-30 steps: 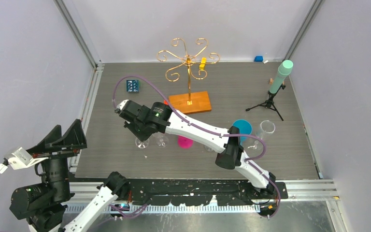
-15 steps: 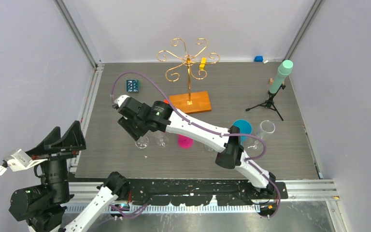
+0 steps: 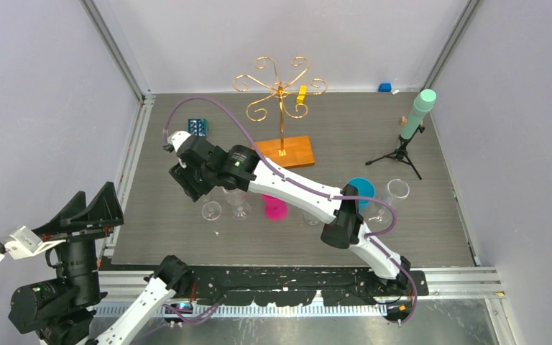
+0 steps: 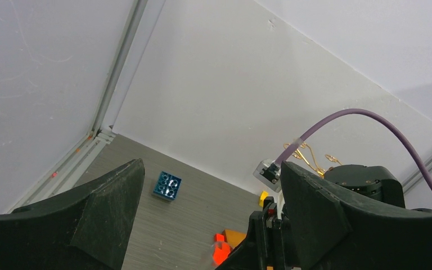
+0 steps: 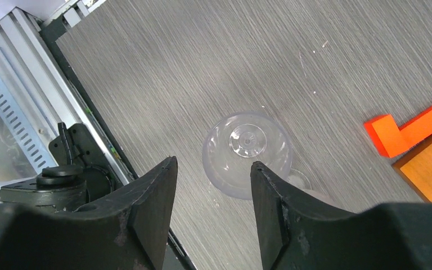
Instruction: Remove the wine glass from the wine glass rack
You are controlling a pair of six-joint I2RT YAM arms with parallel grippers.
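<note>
The wine glass rack (image 3: pixel 280 92) is gold wire on a wooden base (image 3: pixel 283 152) at the back middle, with a yellow block (image 3: pixel 301 94) on the table behind it. A clear wine glass (image 3: pixel 211 210) stands upright on the table in front of it. My right gripper (image 3: pixel 187 177) hovers just above and left of this glass, open and holding nothing. From the right wrist the glass (image 5: pixel 246 151) shows from above, beyond the spread gripper (image 5: pixel 214 162). My left gripper (image 3: pixel 90 208) is open at the near left, off the table; the left wrist view shows it (image 4: pixel 211 166) open too.
A second clear glass (image 3: pixel 238 206) and a pink glass (image 3: pixel 275 210) stand right of the first. A teal cup (image 3: pixel 361 188), a clear beaker (image 3: pixel 398 190) and a mint cylinder on a tripod (image 3: pixel 417 113) are at the right. A blue brick (image 3: pixel 198 127) lies at the back left.
My right gripper has opened, let go of the wine glass and pulled up and back to the left. The glass stays standing on the table. The left arm dipped slightly.
</note>
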